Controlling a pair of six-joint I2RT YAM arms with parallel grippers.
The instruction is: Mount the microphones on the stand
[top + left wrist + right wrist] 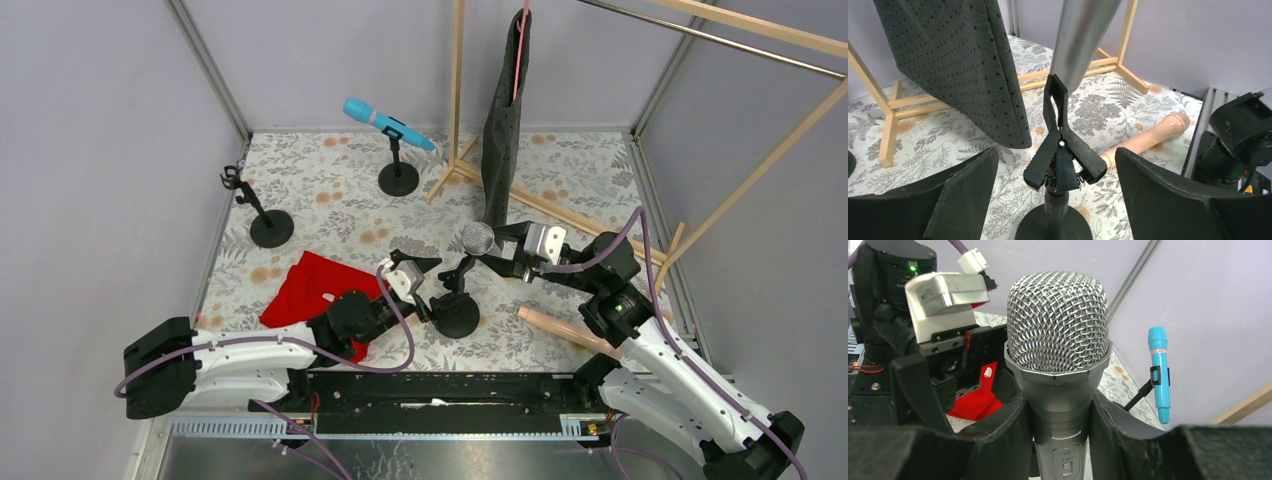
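Floral table: right claw clamps silver microphone; left claw apart around stand.

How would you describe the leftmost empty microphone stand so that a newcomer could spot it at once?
Look at the floral tabletop and go to its left edge, beside the grey wall. There stands a black round-based stand, just beyond the red cloth. Unlike the far stand carrying the cyan-blue microphone, its clip holds nothing.
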